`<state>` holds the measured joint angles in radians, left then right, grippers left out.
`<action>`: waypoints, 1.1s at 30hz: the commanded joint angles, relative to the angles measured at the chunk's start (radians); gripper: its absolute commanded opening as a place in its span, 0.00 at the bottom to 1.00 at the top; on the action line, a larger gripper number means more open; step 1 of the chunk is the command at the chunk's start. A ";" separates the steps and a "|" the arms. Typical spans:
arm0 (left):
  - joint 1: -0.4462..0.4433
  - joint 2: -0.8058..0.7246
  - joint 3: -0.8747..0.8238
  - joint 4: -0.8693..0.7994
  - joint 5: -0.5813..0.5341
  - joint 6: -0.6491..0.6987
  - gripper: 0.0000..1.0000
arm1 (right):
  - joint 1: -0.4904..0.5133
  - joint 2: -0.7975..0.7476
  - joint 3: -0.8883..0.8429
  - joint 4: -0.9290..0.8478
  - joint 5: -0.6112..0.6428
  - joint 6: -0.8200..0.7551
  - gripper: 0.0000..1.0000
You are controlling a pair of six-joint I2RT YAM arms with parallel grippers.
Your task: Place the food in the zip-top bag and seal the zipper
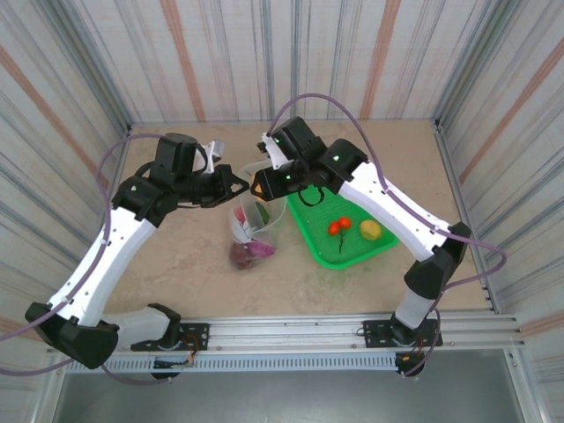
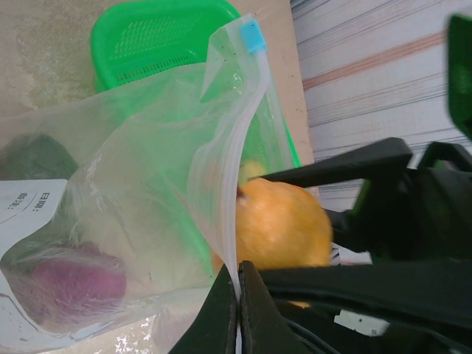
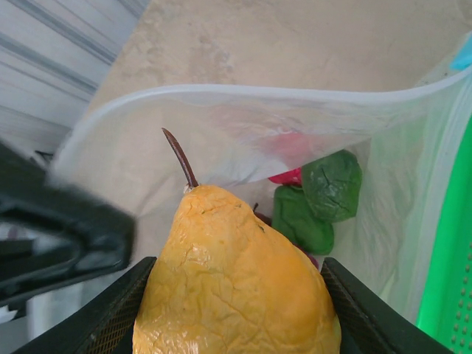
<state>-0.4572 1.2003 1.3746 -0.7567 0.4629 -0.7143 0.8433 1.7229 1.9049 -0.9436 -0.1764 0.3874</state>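
Right hand (image 3: 237, 313) is closed on a yellow-orange pear (image 3: 232, 251), one black finger pressed to each side and the brown stem pointing up. The pear sits at the open mouth of the clear bag (image 3: 221, 158). In the right wrist view the bag's rim curves wide open just beyond the pear. Inside lie two dark green pieces (image 3: 324, 195) and a pink-red piece (image 3: 289, 175).

Left hand (image 2: 237, 291) is pinched fully closed on the bag's rim and holds one side of the mouth up. The zipper strip (image 2: 234, 162) runs from its fingertips up to a small blue tab (image 2: 253, 35) at the corner. A purple piece (image 2: 74, 284) and the white label (image 2: 26, 210) show through the plastic.

From above, both hands meet over the middle of the table (image 1: 176, 256). The bag stretches from them toward the near edge, with a maroon piece (image 1: 241, 256) and a pink piece (image 1: 263, 249) at its lower end. A green basket (image 1: 348, 251) sits just to the right of the bag. It holds two red-orange pieces (image 1: 339, 226) and a yellow piece (image 1: 371, 230). Striped walls (image 1: 220, 53) enclose the table.
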 commanded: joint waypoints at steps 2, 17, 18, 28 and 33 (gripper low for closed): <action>0.008 -0.018 0.027 -0.015 -0.004 -0.006 0.00 | 0.004 0.044 -0.002 -0.032 0.101 0.025 0.52; 0.011 -0.031 0.008 -0.004 -0.015 -0.019 0.00 | 0.011 -0.046 -0.074 -0.010 0.154 0.044 0.73; 0.011 -0.032 0.005 -0.002 -0.014 -0.020 0.00 | 0.010 -0.057 -0.070 -0.009 0.150 0.042 0.73; 0.011 -0.048 -0.027 0.021 -0.011 -0.034 0.00 | -0.043 -0.238 -0.120 0.041 0.247 0.085 0.68; 0.011 -0.062 -0.058 0.043 -0.012 -0.043 0.00 | -0.140 -0.324 -0.249 -0.070 0.464 0.199 0.67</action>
<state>-0.4568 1.1702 1.3392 -0.7399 0.4519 -0.7414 0.7544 1.4231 1.7229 -0.9165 0.1242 0.4927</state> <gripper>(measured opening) 0.053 0.670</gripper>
